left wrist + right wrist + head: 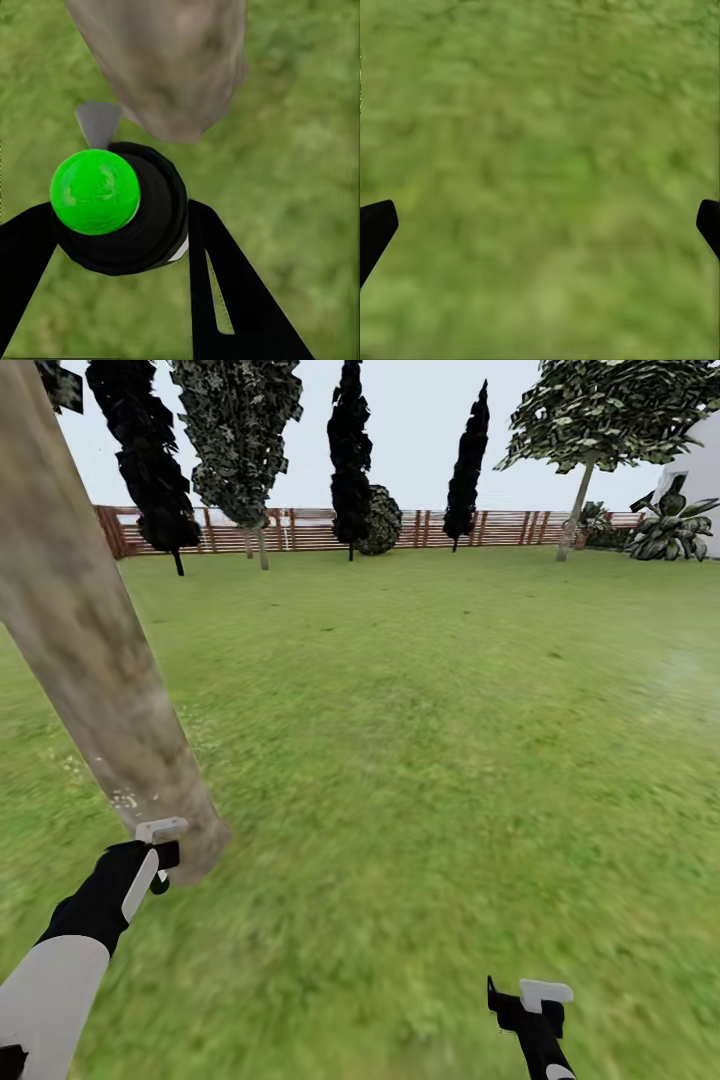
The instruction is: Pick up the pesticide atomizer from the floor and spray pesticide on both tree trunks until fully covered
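Spraying step, I judge: left end effector [124, 232] clamps the black, green-capped atomizer [120, 206] beside the mottled grey-tan trunk [95, 660]; right end effector [540, 225] spread, empty; next, sweep upward.

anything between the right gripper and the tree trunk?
Only bare grass between right gripper and tree trunk, per the head view.

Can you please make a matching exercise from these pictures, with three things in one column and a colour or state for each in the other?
Things:
1. left gripper
2. right gripper
3. tree trunk

States:
A. mottled grey-tan, leaning in the head view
B. open over bare grass
C. shut on the atomizer with the green cap

Pairs: 1-C, 2-B, 3-A
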You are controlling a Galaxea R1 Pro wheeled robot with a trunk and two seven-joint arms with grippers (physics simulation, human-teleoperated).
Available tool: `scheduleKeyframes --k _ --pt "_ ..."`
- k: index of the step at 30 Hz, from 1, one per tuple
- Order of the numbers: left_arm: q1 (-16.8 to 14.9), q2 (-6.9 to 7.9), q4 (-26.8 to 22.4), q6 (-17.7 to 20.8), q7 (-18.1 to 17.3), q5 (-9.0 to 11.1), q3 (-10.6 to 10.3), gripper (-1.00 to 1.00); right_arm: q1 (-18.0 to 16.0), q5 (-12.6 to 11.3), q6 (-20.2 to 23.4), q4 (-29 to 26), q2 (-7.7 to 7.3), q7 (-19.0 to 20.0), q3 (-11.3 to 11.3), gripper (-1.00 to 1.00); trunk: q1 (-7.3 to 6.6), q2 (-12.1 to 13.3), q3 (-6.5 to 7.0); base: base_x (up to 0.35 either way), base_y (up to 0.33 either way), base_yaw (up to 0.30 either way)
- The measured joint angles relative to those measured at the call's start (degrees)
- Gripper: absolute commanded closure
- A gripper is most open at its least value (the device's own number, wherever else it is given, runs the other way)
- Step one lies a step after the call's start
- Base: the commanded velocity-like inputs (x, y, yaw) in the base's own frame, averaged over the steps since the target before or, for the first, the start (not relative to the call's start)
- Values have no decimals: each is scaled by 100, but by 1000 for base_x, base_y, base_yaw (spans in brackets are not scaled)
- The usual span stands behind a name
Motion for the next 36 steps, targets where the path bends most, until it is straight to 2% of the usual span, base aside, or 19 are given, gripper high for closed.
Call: scheduleKeyframes --k 12,16,17,19,22,24,26,29,31,33,36 --pt "0 -17 -69 15 2 54 -24 100 0 -1 1 2 5 1 -1 -100 0 0 0 149 -216 275" --pt "-13 -13 -677 128 -13 49 -10 100 0 -9 2 -5 0 1 -1 -100 1 0 0 11 -9 276" --pt "-35 -16 -797 233 -17 61 -17 100 0 -10 2 -2 0 1 -1 -100 1 0 0 1 -1 276" --pt "-110 -24 -938 736 -58 81 -29 100 2 -10 2 -1 -6 1 -1 -100 1 0 0 0 0 273" --pt "-149 59 -1005 857 -80 36 -24 100 1 -10 3 -5 -9 1 -1 -100 1 0 0 0 0 111" --pt "-160 206 -1000 876 -82 -3 -9 100 3 -11 2 -3 -32 1 -3 -100 1 0 0 0 0 8" --pt "-174 190 -999 940 -67 37 -35 100 1 -10 2 -7 -64 1 -1 -100 2 0 0 0 0 2" --pt "-528 144 -926 1011 1 -29 -37 100 2 -9 3 -8 -70 1 0 -100 1 0 0 0 0 0" --pt "-568 156 -912 1016 99 -29 -36 100 2 -9 3 -8 -71 1 0 -100 2 0 0 0 0 0" --pt "-534 139 -929 1028 442 -22 -47 100 3 -9 3 -8 -71 1 0 -100 2 0 0 0 0 0" --pt "-492 161 -942 1040 501 42 -66 100 1 -9 3 -8 -71 1 0 -100 2 0 0 0 0 30"
